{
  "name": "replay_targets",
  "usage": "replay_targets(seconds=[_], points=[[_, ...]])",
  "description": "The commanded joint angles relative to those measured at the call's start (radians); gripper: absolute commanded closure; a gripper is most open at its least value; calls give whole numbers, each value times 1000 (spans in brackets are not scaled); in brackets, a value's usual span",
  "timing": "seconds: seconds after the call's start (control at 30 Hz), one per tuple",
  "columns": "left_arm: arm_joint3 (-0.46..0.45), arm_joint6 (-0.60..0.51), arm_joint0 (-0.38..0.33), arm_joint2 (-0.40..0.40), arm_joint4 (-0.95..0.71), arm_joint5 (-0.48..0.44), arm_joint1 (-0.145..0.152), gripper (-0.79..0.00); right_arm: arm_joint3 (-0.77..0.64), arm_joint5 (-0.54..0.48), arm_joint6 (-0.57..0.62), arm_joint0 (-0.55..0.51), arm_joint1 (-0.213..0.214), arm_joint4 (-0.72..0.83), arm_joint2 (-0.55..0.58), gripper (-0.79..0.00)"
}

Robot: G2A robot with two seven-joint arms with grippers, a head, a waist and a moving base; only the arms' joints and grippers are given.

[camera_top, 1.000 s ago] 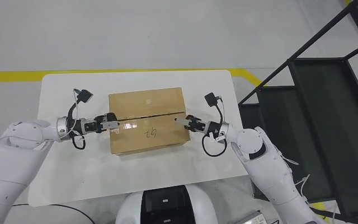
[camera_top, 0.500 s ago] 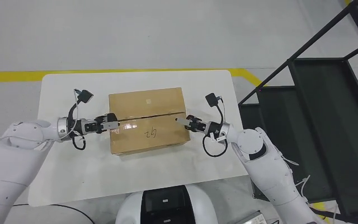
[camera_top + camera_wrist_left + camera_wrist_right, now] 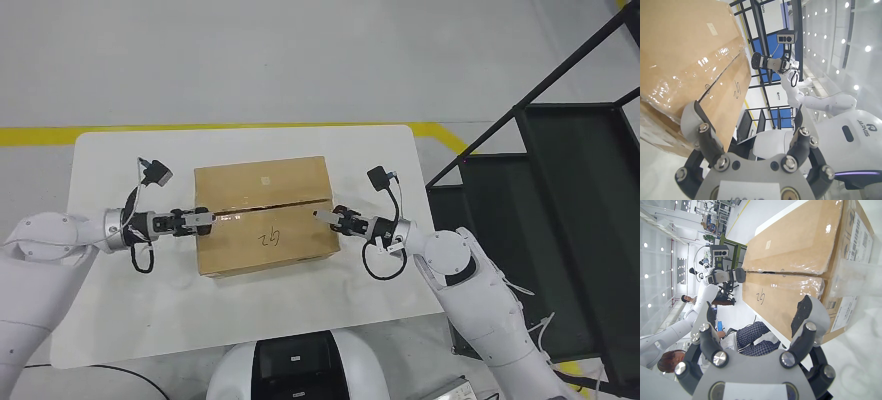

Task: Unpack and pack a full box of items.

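The cardboard box (image 3: 264, 215) sits in the middle of the white table (image 3: 120, 300), just left of centre in the top view, with its flaps down and a glossy strip of clear tape along the centre seam. The left pincer (image 3: 200, 218) is at the left end of that seam, level with the box top. Its fingers are spread apart: in the left wrist view one finger (image 3: 694, 111) lies against the taped edge of the box and the other stands off it in open air. The right pincer (image 3: 325, 216) is at the right end of the seam, just beside the box's right edge. Its fingers are also parted, with nothing between them, and I cannot tell whether it touches the cardboard.
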Motion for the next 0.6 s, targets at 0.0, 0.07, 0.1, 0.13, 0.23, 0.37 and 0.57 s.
replay_targets(seconds=[0.0, 0.07, 0.1, 0.13, 0.23, 0.37, 0.57], points=[[14, -3, -9, 4, -9, 20, -4, -785, 0, 0, 0, 0, 0, 0, 0, -785], [30, 1, -17, 9, -19, 40, -10, -785, 0, 0, 0, 0, 0, 0, 0, -785], [36, 4, -23, 11, -19, 47, -12, -785, 0, 0, 0, 0, 0, 0, 0, -785], [40, 3, -26, 15, -24, 54, -15, -785, 0, 0, 0, 0, 0, 0, 0, -785], [56, -16, -40, 23, -35, 75, -22, -785, 0, 0, 0, 0, 0, 0, 0, -785], [72, -26, -58, 34, -35, 118, -31, -785, 0, 0, 0, 0, 0, 0, 0, -785], [96, -32, -78, 41, -47, 171, -43, -785, 0, 0, 0, 0, 0, 0, 0, -785]])
